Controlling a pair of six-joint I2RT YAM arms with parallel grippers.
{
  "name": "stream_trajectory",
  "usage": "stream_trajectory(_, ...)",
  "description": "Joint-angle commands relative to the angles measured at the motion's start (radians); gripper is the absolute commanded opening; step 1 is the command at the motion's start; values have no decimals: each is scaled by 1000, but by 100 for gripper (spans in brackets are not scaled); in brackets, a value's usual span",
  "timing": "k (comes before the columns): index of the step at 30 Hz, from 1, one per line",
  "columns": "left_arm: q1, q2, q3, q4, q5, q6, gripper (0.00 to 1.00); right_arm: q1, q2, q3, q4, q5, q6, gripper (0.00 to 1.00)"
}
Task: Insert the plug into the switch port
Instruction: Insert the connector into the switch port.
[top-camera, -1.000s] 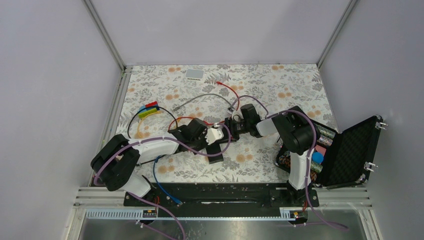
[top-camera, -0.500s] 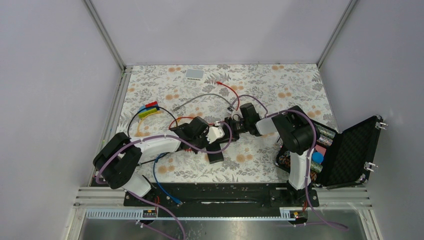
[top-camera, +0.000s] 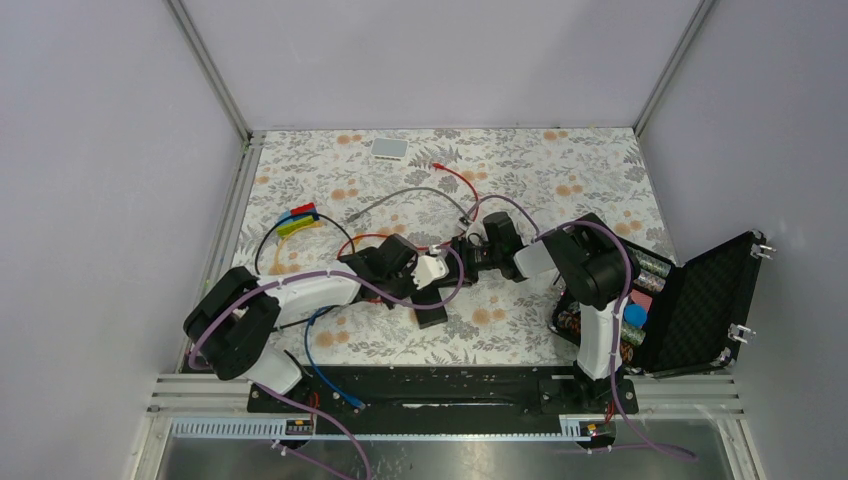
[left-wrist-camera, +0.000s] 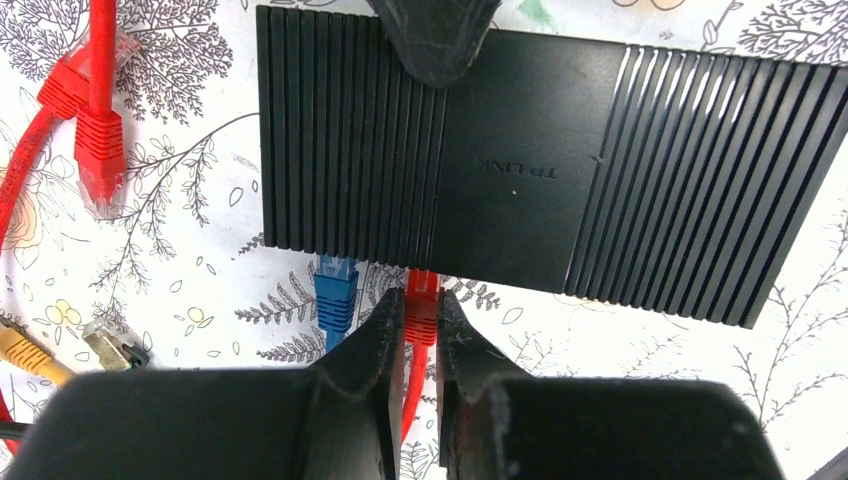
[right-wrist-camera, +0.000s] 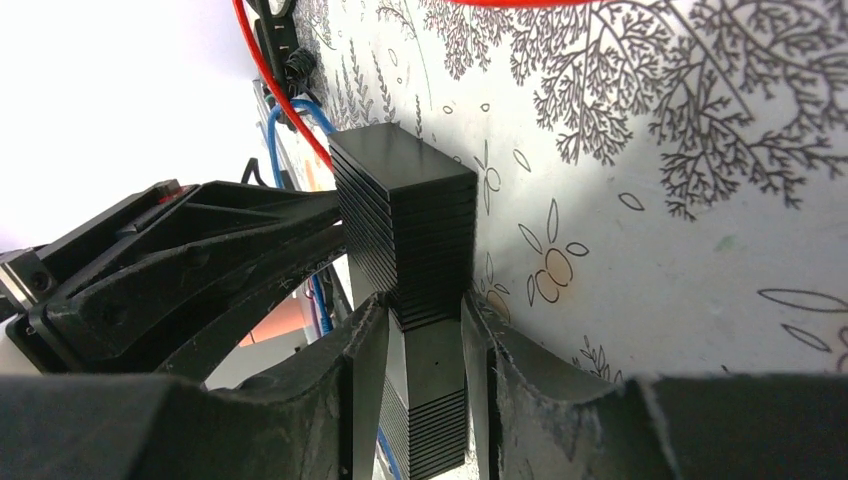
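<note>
The left gripper (left-wrist-camera: 421, 335) is nearly closed, pinching the red plug (left-wrist-camera: 421, 300) right at the black switch (left-wrist-camera: 520, 180).
The plug points away from the gripper, straight at the switch's long side, and its tip touches that side just beside a blue plug (left-wrist-camera: 336, 290). How deep it sits, I cannot tell. The switch is held just above the flowery table (left-wrist-camera: 180, 230), its long way crossing the plug's. The right gripper (right-wrist-camera: 425, 320) is partly open and squeezes the switch from the far side.
</note>
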Motion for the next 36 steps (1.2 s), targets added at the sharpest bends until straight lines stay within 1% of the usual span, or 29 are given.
stream_trajectory(1,-29,-59,58,192,156,18,9,47,23,-45,-21,66,20,42)
stream_trajectory(5,-24,-62,68,156,163,30,14,36,11,-63,-9,66,21,42)
stream_trajectory(13,-11,-28,130,27,173,56,32,23,13,-75,10,58,28,42)
stream_trajectory(20,11,-58,128,-13,151,61,35,19,6,-76,4,54,22,42)
stream_trajectory(22,15,-73,130,-31,152,61,37,17,7,-75,4,54,21,42)
stream_trajectory(28,28,-107,123,-132,89,83,39,17,0,-79,3,50,19,42)
stream_trajectory(31,41,-112,106,-154,103,96,38,16,-11,-77,-4,46,17,42)
stream_trajectory(33,54,-118,94,-161,140,98,38,14,-20,-75,-13,46,8,42)
stream_trajectory(36,63,-129,62,-139,140,90,39,15,-26,-74,-15,44,9,42)
